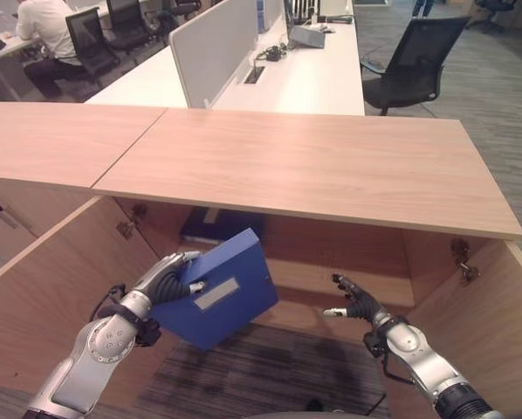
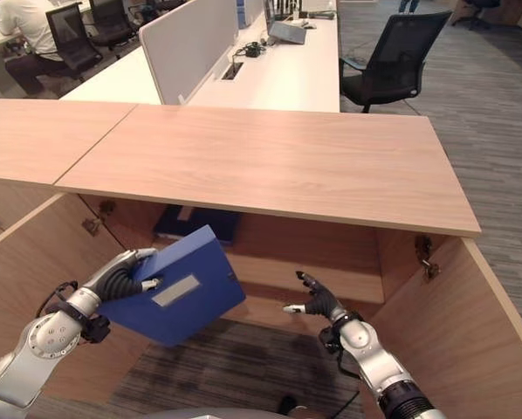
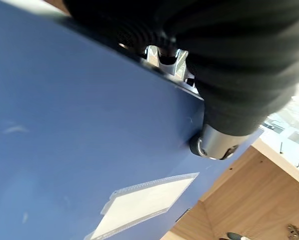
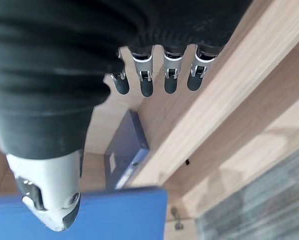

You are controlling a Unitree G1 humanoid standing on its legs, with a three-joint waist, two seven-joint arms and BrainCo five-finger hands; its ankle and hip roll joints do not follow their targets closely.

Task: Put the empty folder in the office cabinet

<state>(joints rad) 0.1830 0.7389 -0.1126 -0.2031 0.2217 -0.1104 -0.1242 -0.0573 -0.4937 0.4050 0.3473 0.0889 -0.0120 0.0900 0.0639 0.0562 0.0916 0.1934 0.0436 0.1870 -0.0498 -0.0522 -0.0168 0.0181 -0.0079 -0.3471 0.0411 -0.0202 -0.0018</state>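
My left hand (image 1: 167, 279) is shut on the edge of a bright blue folder (image 1: 226, 292) with a white label pocket, holding it tilted in front of the open wooden cabinet (image 1: 313, 166). In the left wrist view the thumb (image 3: 217, 142) presses on the folder's cover (image 3: 64, 125). My right hand (image 1: 359, 304) is open and holds nothing, hovering to the folder's right near the inner shelf's front edge (image 1: 348, 288). Its straight fingers (image 4: 157, 80) point into the cabinet.
A dark blue folder (image 1: 222, 225) lies flat on the upper shelf inside. Cabinet doors stand open at left (image 1: 43, 279) and right (image 1: 488, 332). Beyond the cabinet are white desks (image 1: 305, 78), a black chair (image 1: 414, 61) and a seated person (image 1: 43, 26).
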